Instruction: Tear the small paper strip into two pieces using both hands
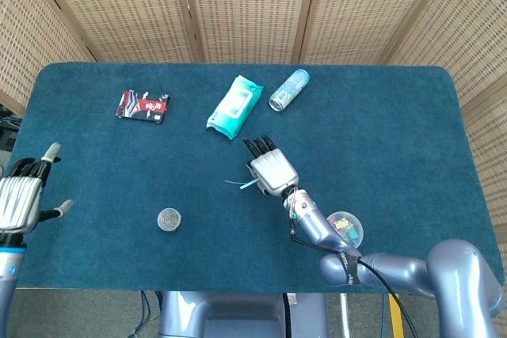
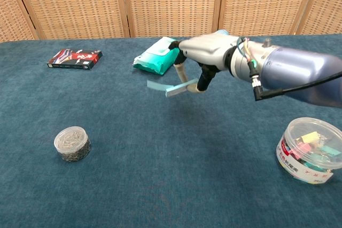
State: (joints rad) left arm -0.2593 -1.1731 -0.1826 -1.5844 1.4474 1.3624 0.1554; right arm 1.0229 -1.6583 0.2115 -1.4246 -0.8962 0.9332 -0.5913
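Note:
A small pale blue paper strip [image 2: 170, 87] hangs in the air above the blue tabletop, pinched at its right end by my right hand [image 2: 200, 60]. From the head view the strip [image 1: 240, 185] pokes out to the left of the right hand [image 1: 271, 169], near the table's middle. My left hand [image 1: 22, 199] hovers at the table's left edge, far from the strip, fingers spread and empty. It does not show in the chest view.
A round clear tub of metal pins or clips sits front left. A green wipes pack [image 2: 160, 55], a can [image 1: 288, 89] and a red-and-black box [image 2: 75, 59] lie towards the back. A clear tub of clips [image 2: 308, 150] stands front right.

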